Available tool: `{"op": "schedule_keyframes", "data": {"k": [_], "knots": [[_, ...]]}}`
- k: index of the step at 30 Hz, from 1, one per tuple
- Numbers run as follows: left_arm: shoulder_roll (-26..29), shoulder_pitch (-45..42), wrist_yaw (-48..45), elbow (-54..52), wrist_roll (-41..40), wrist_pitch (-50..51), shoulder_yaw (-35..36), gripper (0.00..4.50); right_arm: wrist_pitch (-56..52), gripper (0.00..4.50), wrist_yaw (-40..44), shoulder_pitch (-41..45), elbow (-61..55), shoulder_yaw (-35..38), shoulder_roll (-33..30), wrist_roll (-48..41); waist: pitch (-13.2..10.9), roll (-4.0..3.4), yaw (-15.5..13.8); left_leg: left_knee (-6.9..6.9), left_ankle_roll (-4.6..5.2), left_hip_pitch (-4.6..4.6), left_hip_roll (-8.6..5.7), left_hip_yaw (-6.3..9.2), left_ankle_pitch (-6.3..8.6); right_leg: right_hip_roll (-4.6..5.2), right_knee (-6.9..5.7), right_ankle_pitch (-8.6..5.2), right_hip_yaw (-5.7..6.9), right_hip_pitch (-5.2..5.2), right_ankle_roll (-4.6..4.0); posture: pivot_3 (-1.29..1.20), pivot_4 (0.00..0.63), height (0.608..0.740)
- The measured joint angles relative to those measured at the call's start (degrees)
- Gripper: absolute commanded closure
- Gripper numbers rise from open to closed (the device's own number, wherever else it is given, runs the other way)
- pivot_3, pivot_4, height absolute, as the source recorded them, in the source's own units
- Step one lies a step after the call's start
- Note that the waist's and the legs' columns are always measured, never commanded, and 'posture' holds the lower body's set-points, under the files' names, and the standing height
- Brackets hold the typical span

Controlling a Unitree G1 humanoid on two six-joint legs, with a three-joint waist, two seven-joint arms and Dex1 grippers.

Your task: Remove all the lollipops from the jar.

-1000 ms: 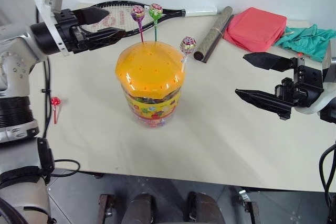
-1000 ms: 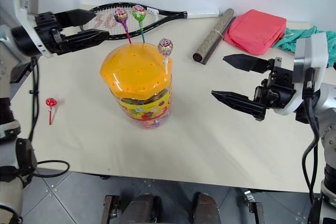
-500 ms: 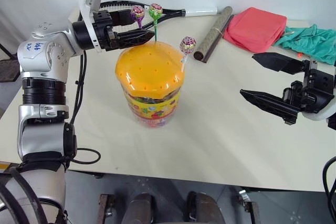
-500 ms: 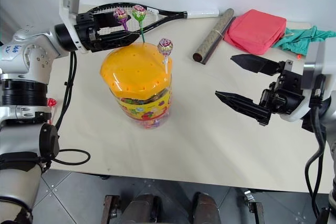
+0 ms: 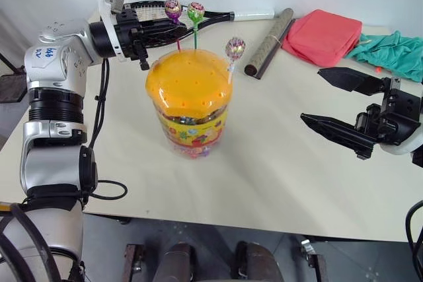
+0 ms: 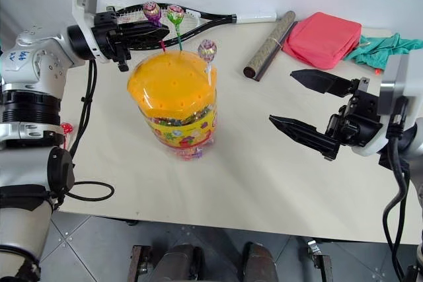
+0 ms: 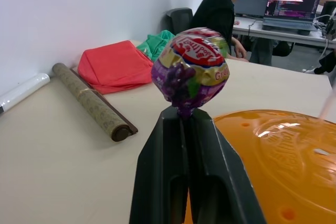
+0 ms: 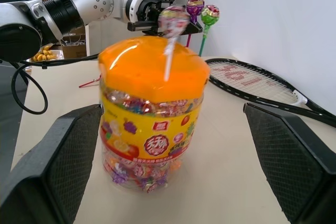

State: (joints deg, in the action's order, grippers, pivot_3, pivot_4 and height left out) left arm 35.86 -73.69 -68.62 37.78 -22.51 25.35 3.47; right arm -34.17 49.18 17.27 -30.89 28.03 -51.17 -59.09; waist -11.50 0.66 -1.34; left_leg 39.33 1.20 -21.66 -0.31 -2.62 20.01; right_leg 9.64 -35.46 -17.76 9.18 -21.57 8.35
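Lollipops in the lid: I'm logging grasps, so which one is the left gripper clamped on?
The purple lollipop: the left gripper is shut on its stick, while the green lollipop and the white-stick lollipop stand untouched.

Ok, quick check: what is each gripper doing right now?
Left gripper: shut on the stick of the purple lollipop, just under the candy.
Right gripper: open, holding nothing.
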Motion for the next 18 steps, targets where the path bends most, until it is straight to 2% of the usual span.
{"op": "schedule_keyframes", "data": {"k": [4, 11, 14, 18], "knots": [[-0.1, -1.5, 0.8, 0.5, -0.5, 0.0, 1.5, 4.49, 0.1, 0.0, 0.0, 0.3, 0.1, 0.0, 0.0, 0.0, 0.0, 0.01, 0.0, 0.01, 0.0, 0.0, 0.0, 0.01, 0.0, 0.0, 0.0, 0.0, 0.01, 0.0, 0.0, 0.0, 0.15, 0.74], [0.1, -5.9, 7.7, -1.9, -1.6, 2.7, 5.9, 4.49, 0.3, 0.0, 1.3, 2.2, 1.9, -0.1, -0.8, 0.1, 0.0, 0.01, 0.0, 0.02, 0.0, -0.01, 0.0, 0.04, 0.0, 0.0, -0.01, 0.0, 0.0, 0.0, 0.0, 0.0, 0.15, 0.74], [1.8, -7.0, 14.4, -3.2, -0.7, 8.2, 6.4, 4.49, 0.3, 0.0, 2.3, 3.1, 2.9, -0.8, -0.9, 0.2, 0.0, 0.01, 0.1, 0.02, 0.0, -0.01, 0.0, 0.06, 0.0, 0.0, -0.01, 0.0, 0.0, 0.0, 0.0, 0.0, 0.15, 0.74], [7.0, -8.2, 23.1, -3.4, 2.9, 19.0, 5.7, 4.49, 0.4, 0.0, 3.7, 4.7, 4.7, -1.4, -1.0, 1.0, 0.0, 0.01, 0.4, -0.02, 0.0, 0.03, 0.01, 0.05, 0.0, -0.01, -0.07, 0.0, 0.0, -0.01, 0.0, 0.0, 0.15, 0.74]]}}
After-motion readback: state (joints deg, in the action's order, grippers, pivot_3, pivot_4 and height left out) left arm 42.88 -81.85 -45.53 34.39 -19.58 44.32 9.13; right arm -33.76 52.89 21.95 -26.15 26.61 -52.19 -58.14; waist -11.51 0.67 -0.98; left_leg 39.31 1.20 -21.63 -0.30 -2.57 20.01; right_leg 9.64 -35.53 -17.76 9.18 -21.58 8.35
